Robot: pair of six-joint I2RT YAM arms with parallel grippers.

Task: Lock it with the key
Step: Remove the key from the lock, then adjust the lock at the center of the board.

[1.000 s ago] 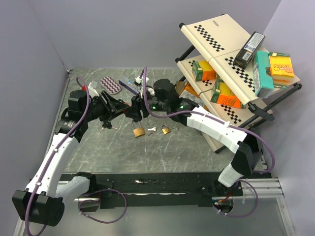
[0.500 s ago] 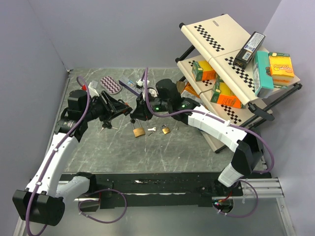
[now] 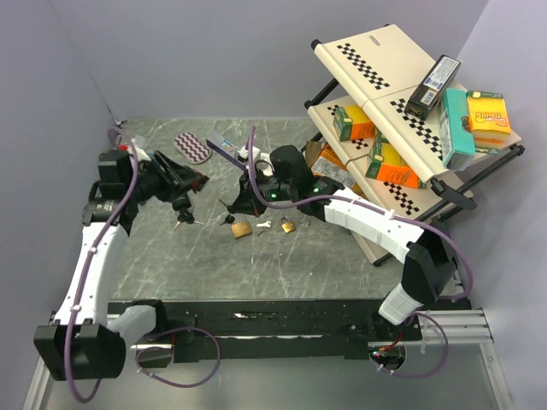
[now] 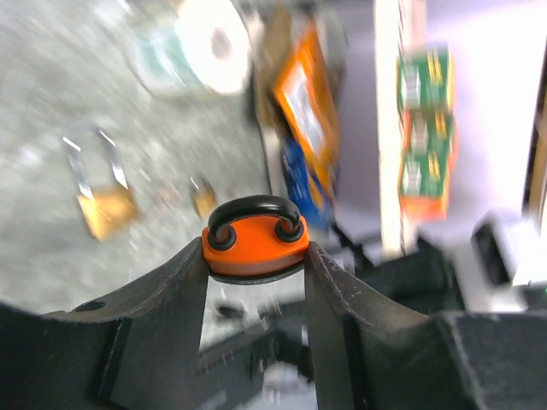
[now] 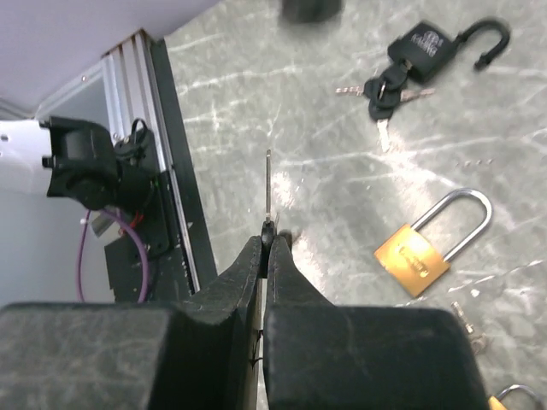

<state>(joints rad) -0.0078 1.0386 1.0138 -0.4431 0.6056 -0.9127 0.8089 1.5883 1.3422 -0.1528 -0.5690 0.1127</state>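
We are pulling our left gripper (image 4: pixel 256 260) and its orange padlock (image 4: pixel 254 243) back leftward, and our right gripper (image 5: pixel 267 246) is pinching shut on a key (image 5: pixel 267 184).

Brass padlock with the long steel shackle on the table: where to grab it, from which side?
Grip the square brass padlock body across its two narrow side edges, coming down from above. It lies flat on the grey marbled table, so only the edges offer opposing faces; the thin steel shackle would likely slip.

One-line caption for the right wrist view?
Right gripper shut on a key; brass padlock and open black padlock lying on the table.
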